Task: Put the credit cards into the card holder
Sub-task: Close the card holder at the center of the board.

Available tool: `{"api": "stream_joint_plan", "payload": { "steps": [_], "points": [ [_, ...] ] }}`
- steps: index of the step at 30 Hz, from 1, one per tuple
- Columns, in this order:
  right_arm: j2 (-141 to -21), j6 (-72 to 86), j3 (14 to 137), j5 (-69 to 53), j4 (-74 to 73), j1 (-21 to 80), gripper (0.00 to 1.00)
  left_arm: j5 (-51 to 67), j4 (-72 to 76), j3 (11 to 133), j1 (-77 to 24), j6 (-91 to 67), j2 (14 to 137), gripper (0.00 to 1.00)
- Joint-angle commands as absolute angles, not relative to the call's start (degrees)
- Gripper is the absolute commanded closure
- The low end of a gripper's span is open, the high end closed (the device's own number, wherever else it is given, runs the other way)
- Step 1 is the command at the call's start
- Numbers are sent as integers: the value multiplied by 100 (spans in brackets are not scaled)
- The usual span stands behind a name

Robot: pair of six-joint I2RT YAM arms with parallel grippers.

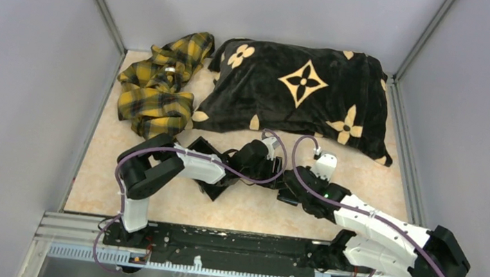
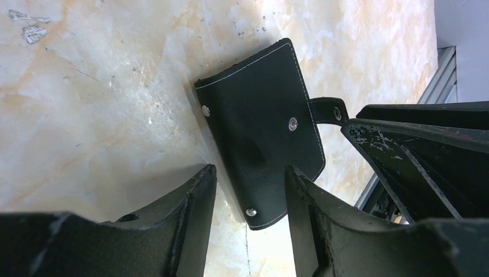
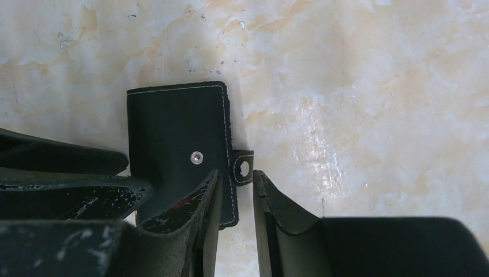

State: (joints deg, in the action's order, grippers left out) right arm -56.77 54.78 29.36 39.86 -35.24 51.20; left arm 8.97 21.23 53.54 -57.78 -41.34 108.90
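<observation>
The card holder lies shut on the marble table, black with white stitching and metal snaps. Its strap tab sticks out at the side. My left gripper is open, with the holder's near corner between its fingers, and the left finger stands clear of it. My right gripper is open by a narrow gap at the holder's strap edge, and its left finger overlaps the cover. The right gripper's fingers also show in the left wrist view. The credit cards are out of view. From above, both arms hide part of the holder.
A black pillow with a tan flower pattern lies across the back of the table. A yellow-and-black plaid cloth is bunched at the back left. Grey walls close in both sides, and a metal rail runs along the near edge.
</observation>
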Motion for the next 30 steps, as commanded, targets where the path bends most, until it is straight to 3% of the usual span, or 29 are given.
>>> {"api": "stream_joint_plan", "payload": {
  "steps": [1,22,30],
  "points": [
    [-5461,5613,3101,4170,-3673,5107,73,919,1762,5185,-5827,-4096,11198,45],
    [-5876,5429,3024,4050,-3226,5001,74,938,1776,5203,-5845,-4087,11267,46],
    [-5899,5254,2969,3958,-3050,4865,90,966,1817,5204,-5844,-4078,11310,46]
  ]
}}
